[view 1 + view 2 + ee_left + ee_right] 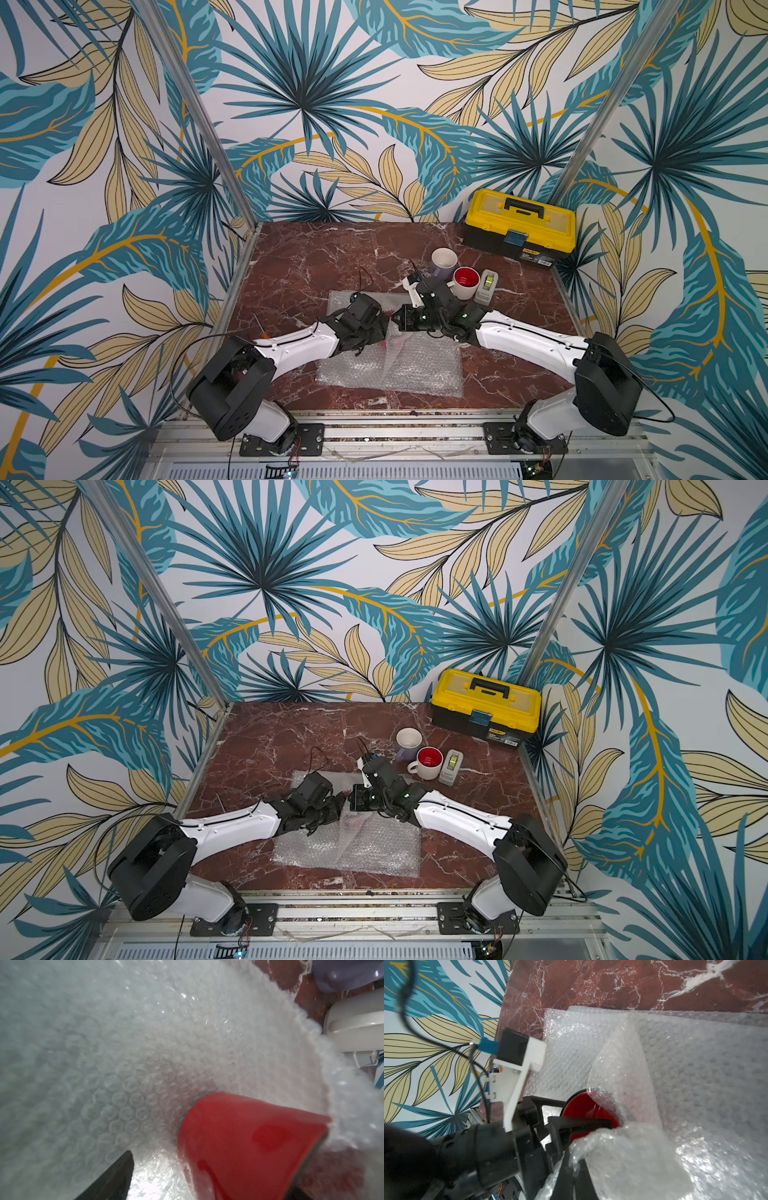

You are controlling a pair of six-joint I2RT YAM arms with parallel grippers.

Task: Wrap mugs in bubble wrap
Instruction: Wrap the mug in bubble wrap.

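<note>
Palm-leaf walls point(299, 104) surround the table point(316, 257) — red marble.

On the left wrist camera the red mug point(249, 1147) runs off the frame's edge, the lavender mug point(340, 974) is only a blurred patch in a corner, and the white mug point(357, 1028) is cut by the edge too. From above, both wrists point(361, 316) cover the red mug almost entirely. On the right wrist camera I find bubble wrap point(623, 1157) draped over the right end effector point(573, 1169), hiding its fingertips.

Bare tabletop point(299, 257) far left; mugs point(465, 283) and toolbox point(520, 226) crowd far right.
</note>
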